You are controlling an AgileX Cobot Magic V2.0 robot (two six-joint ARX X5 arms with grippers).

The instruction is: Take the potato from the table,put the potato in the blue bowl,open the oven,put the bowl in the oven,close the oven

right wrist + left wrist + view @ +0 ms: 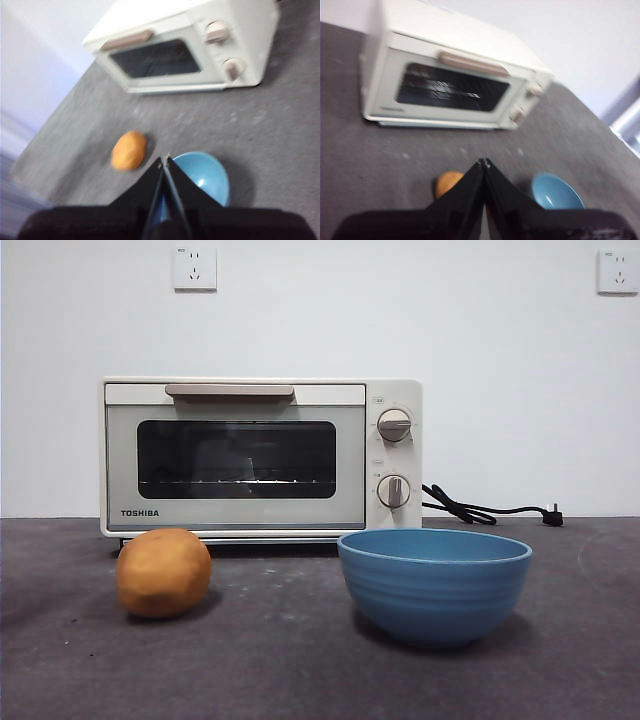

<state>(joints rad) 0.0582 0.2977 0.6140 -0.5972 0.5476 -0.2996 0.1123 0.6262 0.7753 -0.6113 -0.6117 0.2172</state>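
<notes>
An orange-brown potato (163, 573) lies on the dark grey table (280, 660), left of the empty sky-blue bowl (434, 583). Behind both stands the cream-white Toshiba oven (260, 458) with its door closed. My left gripper (484, 162) hovers high above the table, shut and empty, with the potato (448, 182) and the bowl (555, 191) below it. High over the bowl (205, 175) hangs my right gripper (165, 159), also shut and empty, the potato (129, 150) off to one side. Neither arm shows in the front view.
The oven's black cord and plug (490, 510) lie on the table to the oven's right. A white wall with two sockets stands behind. The oven's beige handle (229, 390) runs along the door's top edge.
</notes>
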